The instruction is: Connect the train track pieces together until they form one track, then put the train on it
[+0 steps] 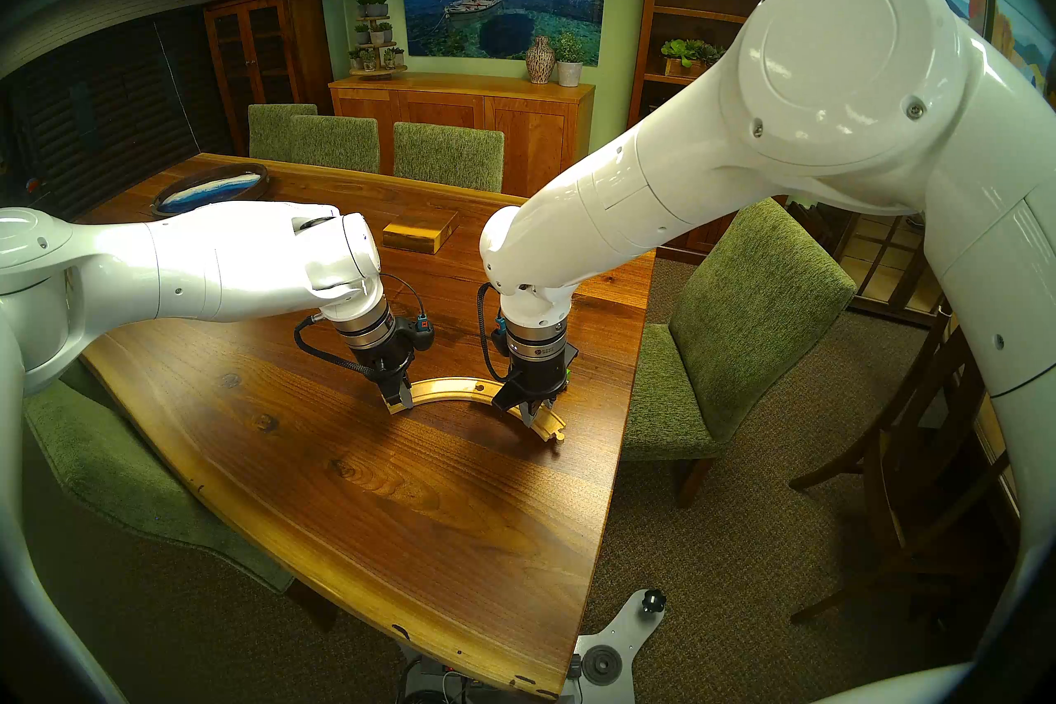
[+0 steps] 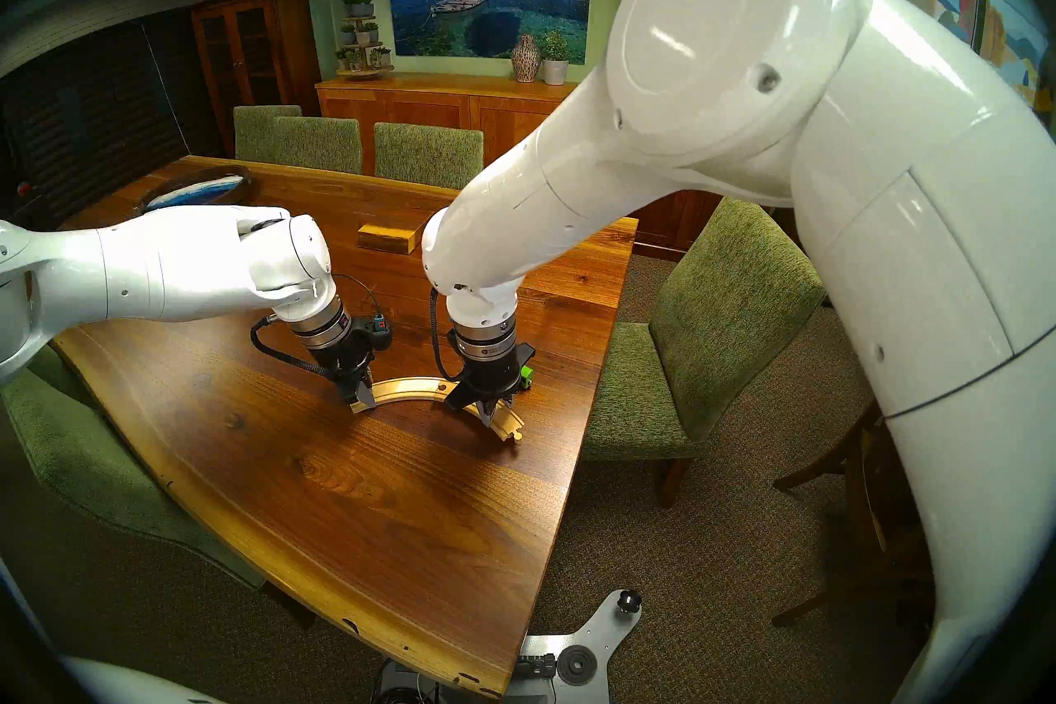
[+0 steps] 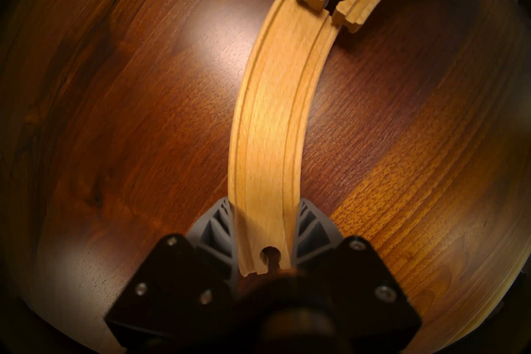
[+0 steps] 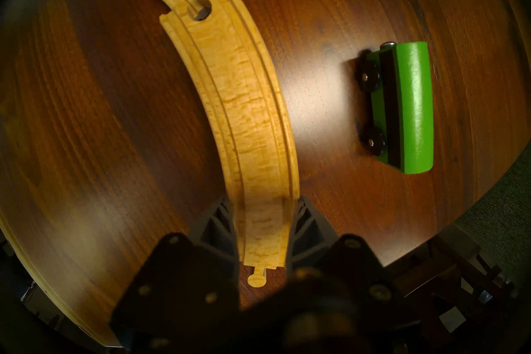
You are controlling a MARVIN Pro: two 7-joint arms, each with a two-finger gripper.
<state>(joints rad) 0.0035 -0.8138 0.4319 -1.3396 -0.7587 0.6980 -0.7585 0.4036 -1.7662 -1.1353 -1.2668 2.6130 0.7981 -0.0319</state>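
on the walnut tabletop [image 1: 400, 514], two curved track pieces meet misaligned at twelve o'clock, left gripper [image 3: 265, 225] jaws clamped on the left piece [image 3: 275, 120], right gripper [image 4: 264, 222] jaws clamped on the right piece [image 4: 244, 103], green train [image 4: 402, 109] at three o'clock.

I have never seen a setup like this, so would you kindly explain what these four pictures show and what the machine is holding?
This is a robot with two white arms working at a wooden table. The two wide pictures come from cameras on its head, side by side. The other two look down from each wrist, with that arm's jaws at the bottom.

On the table lie two curved wooden track pieces. The left gripper is shut on the left piece, near its socket end. The right gripper is shut on the right piece, near its peg end. Where the pieces meet, the right one's socket end sits overlapping the left one, not yet locked flush.

A small green train lies tipped on its side beside the track. A wooden box sits farther back.
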